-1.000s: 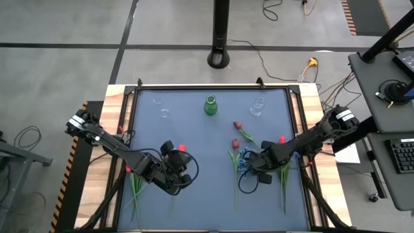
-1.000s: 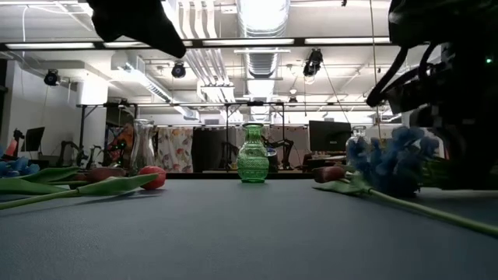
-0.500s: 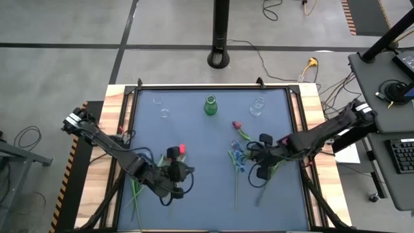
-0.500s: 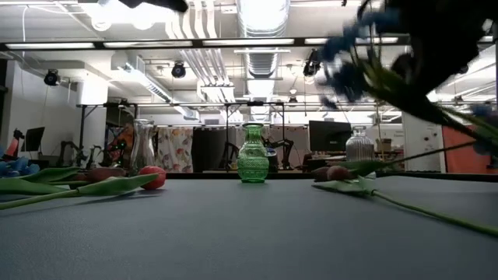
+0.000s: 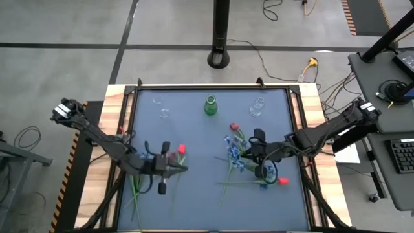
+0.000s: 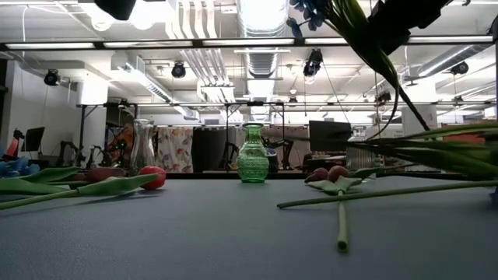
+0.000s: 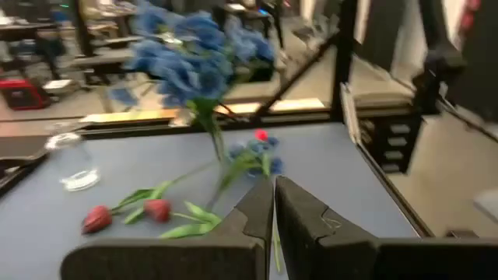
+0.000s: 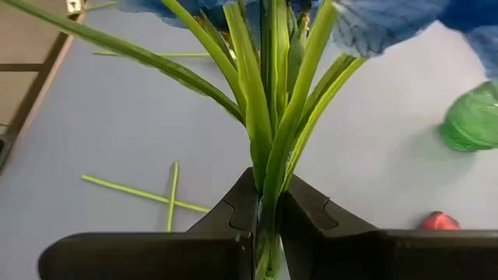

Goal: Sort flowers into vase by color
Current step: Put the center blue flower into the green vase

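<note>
With my right gripper (image 8: 267, 222) clamped on the green stem of a blue-blossom sprig (image 5: 233, 150) lifted mid-table, the green glass vase (image 5: 210, 105) sits beyond it toward the far edge, my shut, empty left gripper (image 5: 179, 169) farther off.

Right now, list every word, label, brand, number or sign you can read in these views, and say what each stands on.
None can be read in any view.
Green vase: no label shows.
Clear vase: no label shows.
Monitor in the room behind the table: screen dark, nothing legible.
Keyboard on the side desk: key markings too small to read.
</note>
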Robot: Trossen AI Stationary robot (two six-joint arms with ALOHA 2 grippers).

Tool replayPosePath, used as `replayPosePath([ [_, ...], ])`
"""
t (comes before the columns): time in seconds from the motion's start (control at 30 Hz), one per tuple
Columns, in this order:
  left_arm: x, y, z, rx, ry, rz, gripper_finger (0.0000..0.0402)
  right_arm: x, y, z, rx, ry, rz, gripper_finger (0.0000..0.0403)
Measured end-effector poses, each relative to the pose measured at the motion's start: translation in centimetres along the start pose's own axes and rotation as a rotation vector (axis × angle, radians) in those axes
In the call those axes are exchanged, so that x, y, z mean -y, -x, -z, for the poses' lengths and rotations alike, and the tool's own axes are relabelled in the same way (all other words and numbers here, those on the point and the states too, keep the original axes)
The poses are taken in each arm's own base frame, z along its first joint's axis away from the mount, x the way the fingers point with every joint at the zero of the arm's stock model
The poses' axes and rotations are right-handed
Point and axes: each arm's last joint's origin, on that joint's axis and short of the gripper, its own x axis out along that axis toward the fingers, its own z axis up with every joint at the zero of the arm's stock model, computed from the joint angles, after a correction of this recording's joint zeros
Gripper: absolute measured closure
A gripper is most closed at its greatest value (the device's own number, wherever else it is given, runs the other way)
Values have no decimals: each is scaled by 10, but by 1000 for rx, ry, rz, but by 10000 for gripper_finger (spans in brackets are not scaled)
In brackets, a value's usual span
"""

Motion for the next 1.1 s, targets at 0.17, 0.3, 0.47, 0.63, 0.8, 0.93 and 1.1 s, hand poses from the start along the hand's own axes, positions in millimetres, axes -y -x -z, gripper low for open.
replayPosePath([
  [0.17,-9,12,-7,49,50,-35,401,1,5,-2,15,-4,-5,374],
  [0.3,-11,15,-12,78,78,-32,401,4,18,-7,60,3,-16,374],
  [0.47,-11,14,-13,91,100,-49,401,11,41,-17,165,-23,-9,374],
  [0.63,-10,11,-9,76,110,-74,401,19,55,-17,197,-130,32,374],
  [0.8,-8,8,-5,60,115,-76,401,25,47,3,-2,-231,107,374],
  [0.93,-7,6,-2,51,111,-77,401,26,33,19,-158,-279,189,374],
  [1.1,-7,6,-3,55,115,-77,401,21,12,31,-287,-293,255,374],
])
